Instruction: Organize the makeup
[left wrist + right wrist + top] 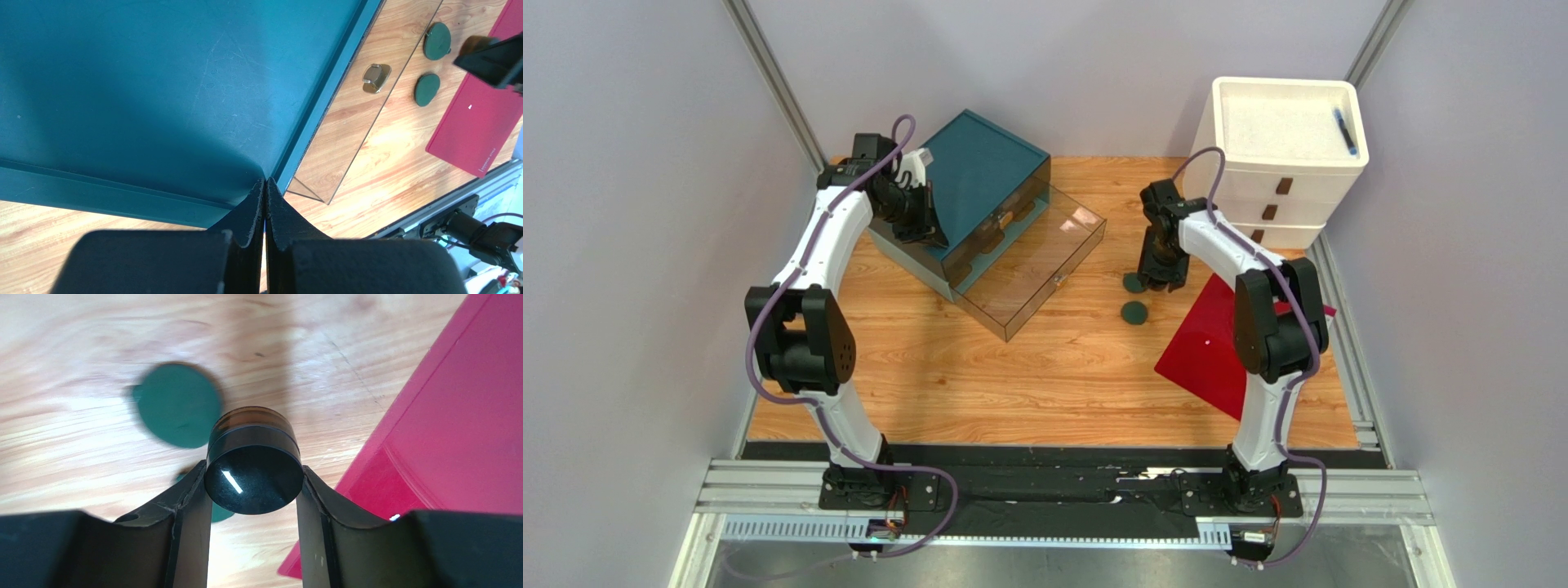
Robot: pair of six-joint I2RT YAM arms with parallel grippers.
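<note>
Right fingers (187,505) clamp a black-capped jar (253,478) near a green compact (178,404); left fingers (250,214) pressed together beside teal box (153,86).

Glossy dark jar (253,481), matt green compact (178,404), smooth wood-grain table (73,355).

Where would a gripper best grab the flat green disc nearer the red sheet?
By its rim, from straight above. The green compact lies flat and thin on the table, so only opposite edges offer a hold; being round, any angle works. The right gripper would first need emptying: it is shut on a black-lidded jar.
</note>
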